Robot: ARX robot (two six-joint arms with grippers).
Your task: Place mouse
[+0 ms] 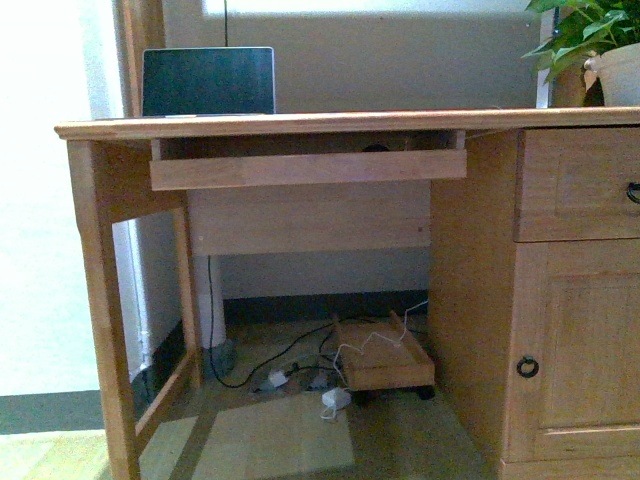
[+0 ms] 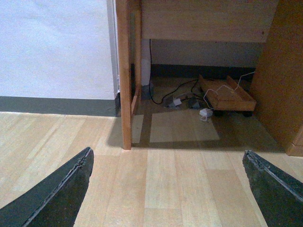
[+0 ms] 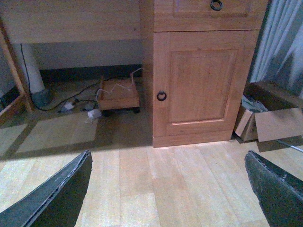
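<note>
Left end effector (image 2: 167,151), right end effector (image 3: 167,153): spread wide, empty, above wood floor (image 2: 180,194).

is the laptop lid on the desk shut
No, the laptop stands open on the desk, its dark screen upright.

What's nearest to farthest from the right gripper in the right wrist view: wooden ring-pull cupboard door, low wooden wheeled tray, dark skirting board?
1. The cupboard door, ahead of the right gripper.
2. The wheeled tray, under the desk.
3. The skirting board, along the back wall.
</note>
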